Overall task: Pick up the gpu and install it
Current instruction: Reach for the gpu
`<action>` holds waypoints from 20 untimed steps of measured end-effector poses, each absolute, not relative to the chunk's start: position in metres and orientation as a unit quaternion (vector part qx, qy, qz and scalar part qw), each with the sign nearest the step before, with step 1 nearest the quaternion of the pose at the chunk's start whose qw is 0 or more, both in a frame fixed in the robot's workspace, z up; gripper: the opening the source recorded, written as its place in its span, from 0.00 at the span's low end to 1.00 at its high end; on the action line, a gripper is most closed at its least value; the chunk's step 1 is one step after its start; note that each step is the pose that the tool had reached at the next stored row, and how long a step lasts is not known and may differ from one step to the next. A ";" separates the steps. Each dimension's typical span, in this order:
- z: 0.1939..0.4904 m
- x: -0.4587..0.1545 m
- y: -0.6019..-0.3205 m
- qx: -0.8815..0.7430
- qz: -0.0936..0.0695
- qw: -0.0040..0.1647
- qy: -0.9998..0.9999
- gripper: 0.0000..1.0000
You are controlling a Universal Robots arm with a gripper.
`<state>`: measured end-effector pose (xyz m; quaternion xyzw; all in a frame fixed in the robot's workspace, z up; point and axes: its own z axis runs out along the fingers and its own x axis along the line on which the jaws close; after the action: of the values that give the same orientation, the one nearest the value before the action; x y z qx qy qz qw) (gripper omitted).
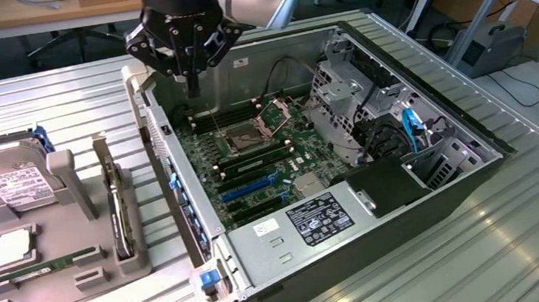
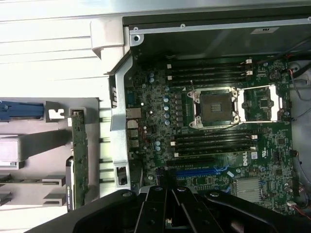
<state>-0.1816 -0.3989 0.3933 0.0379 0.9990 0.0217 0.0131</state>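
— So, where does the gpu (image 1: 114, 203) sit?

— On its long edge in a slot of the grey holder (image 1: 65, 287). That is on the table, at the exterior view's left of the open computer case (image 1: 378, 246). In the wrist view the card (image 2: 79, 155) stands just beside the case's outer wall, with nothing touching it.

— And the gripper (image 1: 192, 91)?

— It hangs over the far corner of the case, above the motherboard (image 1: 251, 164) and well apart from the card. Its fingers (image 2: 160, 204) are pressed together, tips down, and they hold nothing.

— What else is in the holder?

— A hard drive (image 1: 11, 183) leaning at the far end and a green memory stick (image 1: 48, 263) nearer the front. The processor socket (image 2: 216, 109) on the board lies open.
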 end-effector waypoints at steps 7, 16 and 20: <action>0.393 -0.188 -0.399 0.038 0.022 0.013 0.999 0.11; 0.393 -0.195 -0.399 0.038 0.022 0.013 0.999 0.11; 0.393 -0.198 -0.399 0.038 0.022 0.013 0.999 0.11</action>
<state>-0.1981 -0.3989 0.3933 0.0378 0.9990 0.0217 0.0131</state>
